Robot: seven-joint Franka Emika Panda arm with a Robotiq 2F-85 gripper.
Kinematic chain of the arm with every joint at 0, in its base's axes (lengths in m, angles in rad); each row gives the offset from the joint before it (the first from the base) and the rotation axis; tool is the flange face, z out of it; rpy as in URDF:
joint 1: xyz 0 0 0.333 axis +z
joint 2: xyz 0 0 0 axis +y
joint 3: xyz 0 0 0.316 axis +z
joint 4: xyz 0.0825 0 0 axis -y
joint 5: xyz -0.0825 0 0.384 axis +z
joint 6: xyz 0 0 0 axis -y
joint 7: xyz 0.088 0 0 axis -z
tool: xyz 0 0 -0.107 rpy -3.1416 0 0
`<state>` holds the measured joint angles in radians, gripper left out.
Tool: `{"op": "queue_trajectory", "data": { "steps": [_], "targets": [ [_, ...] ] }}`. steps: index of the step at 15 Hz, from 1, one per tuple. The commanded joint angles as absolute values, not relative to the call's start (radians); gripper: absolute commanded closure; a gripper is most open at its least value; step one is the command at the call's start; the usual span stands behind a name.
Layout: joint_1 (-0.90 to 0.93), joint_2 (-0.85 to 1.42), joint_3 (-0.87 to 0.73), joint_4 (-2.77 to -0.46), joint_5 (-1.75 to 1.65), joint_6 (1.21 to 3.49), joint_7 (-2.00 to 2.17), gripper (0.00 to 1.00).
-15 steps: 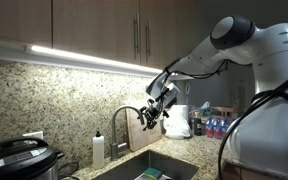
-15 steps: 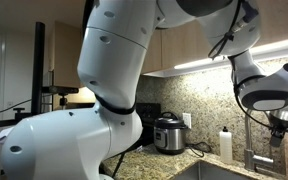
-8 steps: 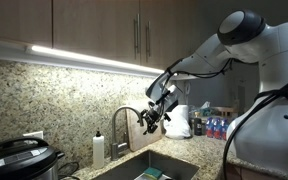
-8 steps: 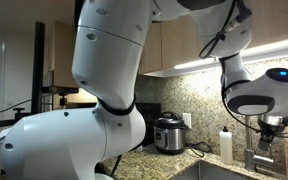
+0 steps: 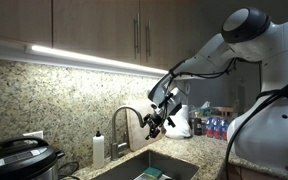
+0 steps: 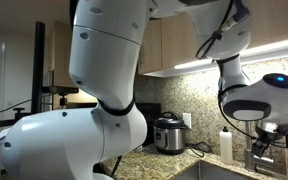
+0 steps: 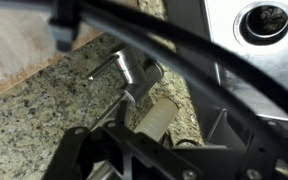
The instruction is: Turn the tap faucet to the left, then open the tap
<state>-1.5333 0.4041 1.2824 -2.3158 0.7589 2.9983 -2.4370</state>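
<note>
Silver tap (image 5: 117, 125) spout tip sits just beside gripper (image 5: 150, 124); fingers are spread wide. Risk: gripper slips off the round spout, tap unturned.

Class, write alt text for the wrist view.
A silver tap faucet stands on a speckled granite countertop, seen from above, with a steel sink and its drain at upper right. The dark, blurred gripper fills the bottom edge.
</note>
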Motion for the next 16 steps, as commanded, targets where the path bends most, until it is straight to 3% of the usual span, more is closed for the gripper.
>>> {"op": "queue_trajectory", "data": {
  "steps": [1, 7, 16],
  "targets": [
    [-1.605, 0.373, 1.372, -2.347, 0.766, 3.067, -2.331, 0.0],
    [-1.736, 0.298, 1.51, -2.353, 0.623, 3.105, -2.085, 0.0],
    [-1.69, 0.172, 1.467, -2.298, 0.622, 2.964, -2.04, 0.0]
  ]
}}
